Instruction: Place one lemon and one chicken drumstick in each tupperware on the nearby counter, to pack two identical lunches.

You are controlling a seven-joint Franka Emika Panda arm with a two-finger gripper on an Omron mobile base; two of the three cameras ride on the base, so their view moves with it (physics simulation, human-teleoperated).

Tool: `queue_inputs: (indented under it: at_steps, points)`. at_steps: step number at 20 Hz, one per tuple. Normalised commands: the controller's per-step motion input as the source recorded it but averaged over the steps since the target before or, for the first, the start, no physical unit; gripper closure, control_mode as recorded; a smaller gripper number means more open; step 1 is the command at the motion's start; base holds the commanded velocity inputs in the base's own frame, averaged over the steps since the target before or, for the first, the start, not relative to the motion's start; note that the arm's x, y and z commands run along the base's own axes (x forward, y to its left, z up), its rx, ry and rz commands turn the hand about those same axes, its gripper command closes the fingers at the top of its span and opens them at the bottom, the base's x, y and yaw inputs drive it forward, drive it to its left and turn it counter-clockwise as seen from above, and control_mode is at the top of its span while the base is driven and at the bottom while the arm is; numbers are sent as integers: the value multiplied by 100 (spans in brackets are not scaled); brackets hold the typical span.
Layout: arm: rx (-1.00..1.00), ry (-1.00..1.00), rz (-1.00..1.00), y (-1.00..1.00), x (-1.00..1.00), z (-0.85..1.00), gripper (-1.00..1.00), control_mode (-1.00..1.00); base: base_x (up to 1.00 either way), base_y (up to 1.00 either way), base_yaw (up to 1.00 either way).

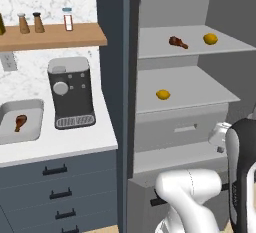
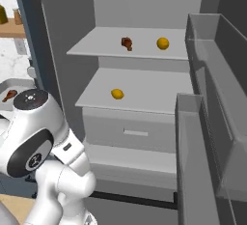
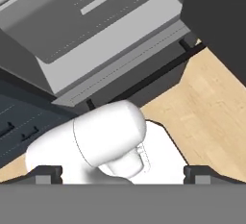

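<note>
On the white counter (image 1: pixel 75 144) at the left lies a grey tupperware (image 1: pixel 36 105) (image 2: pixel 18 82) holding one chicken drumstick (image 1: pixel 20 122) (image 2: pixel 9 94). The open fridge's upper shelf carries another drumstick (image 1: pixel 178 42) (image 2: pixel 127 43) with a lemon (image 1: pixel 210 39) (image 2: pixel 163 43) to its right. A second lemon (image 1: pixel 163 95) (image 2: pixel 117 93) rests on the shelf below. My gripper (image 3: pixel 123 175) is open and holds nothing; its fingertips (image 3: pixel 48 174) stand wide apart, facing down at the fridge's lower drawer and the wooden floor, no lower than the lower shelf.
A grey coffee machine (image 1: pixel 71 92) stands on the counter by the fridge wall. A wooden shelf (image 1: pixel 55 37) with shakers hangs above it. The fridge door (image 2: pixel 212 122) with its bins stands open at the right. A grey drawer (image 2: pixel 130 130) sits under the lower shelf.
</note>
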Motion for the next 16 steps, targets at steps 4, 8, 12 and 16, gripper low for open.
queue_inputs:
  at_steps: [4, 8, 12, 16]
  points:
    - [1, -13, 0, -28, 50, 11, -100, -100, 0, 0, 0]
    - [0, -15, 0, -32, 94, 3, -100, -100, 0, 0, 0]
    - [0, -7, 0, -3, 100, 0, -100, -100, 0, 0, 0]
    - [0, -15, 3, 4, 79, 4, -100, -100, 0, 0, 0]
